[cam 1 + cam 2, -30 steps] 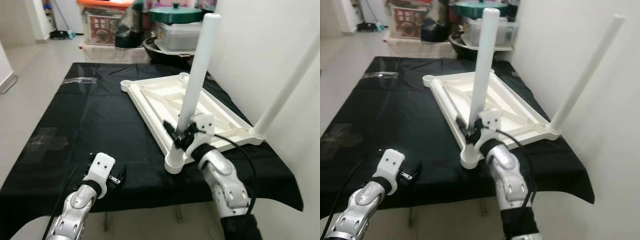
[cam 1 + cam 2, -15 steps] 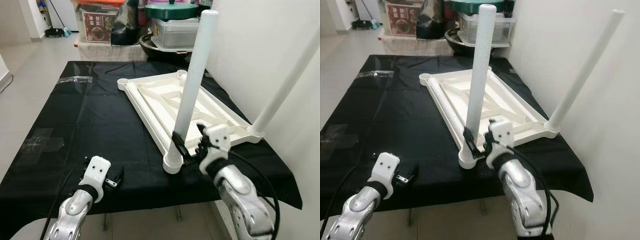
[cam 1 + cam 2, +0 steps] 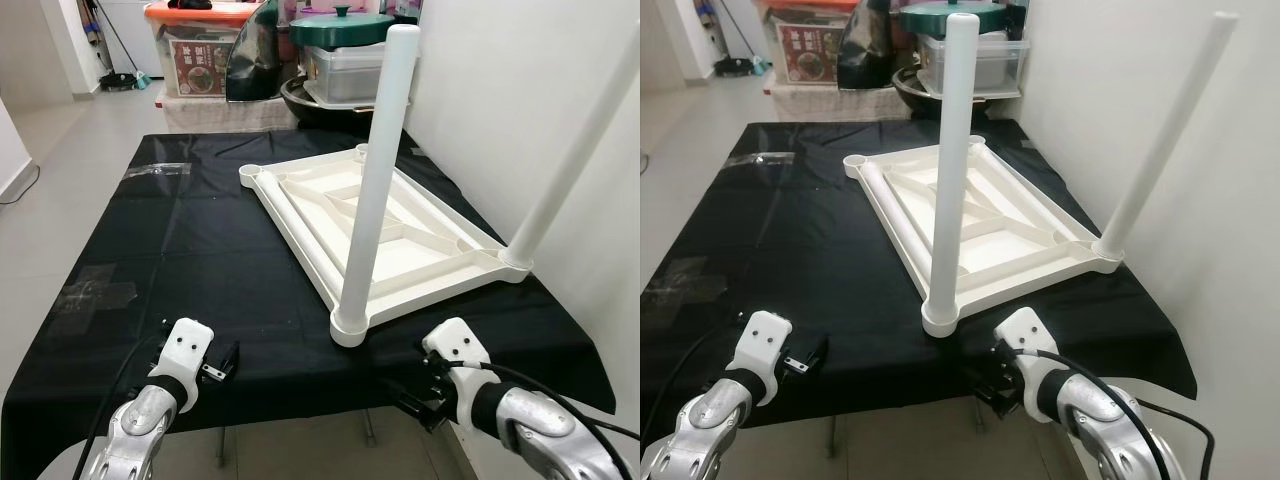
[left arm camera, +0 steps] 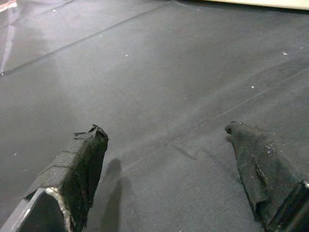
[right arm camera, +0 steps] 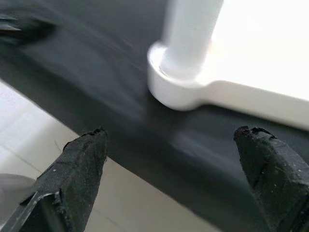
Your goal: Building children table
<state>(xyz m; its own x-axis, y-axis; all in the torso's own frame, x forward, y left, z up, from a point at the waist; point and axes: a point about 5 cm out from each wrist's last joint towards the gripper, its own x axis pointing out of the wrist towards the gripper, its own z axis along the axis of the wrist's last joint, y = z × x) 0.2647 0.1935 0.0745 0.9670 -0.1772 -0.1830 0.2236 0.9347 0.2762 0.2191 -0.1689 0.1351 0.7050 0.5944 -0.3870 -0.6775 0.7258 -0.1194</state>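
Right claw (image 3: 425, 395) has let go of smooth cylindrical leg (image 3: 375, 175).

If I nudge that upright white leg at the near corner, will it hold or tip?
The near leg looks like rigid plastic tube, so probably stiff and light. It stands tall in a shallow corner socket of the upturned tabletop, so a push up high may lever it loose. The right gripper is open, clear of it.
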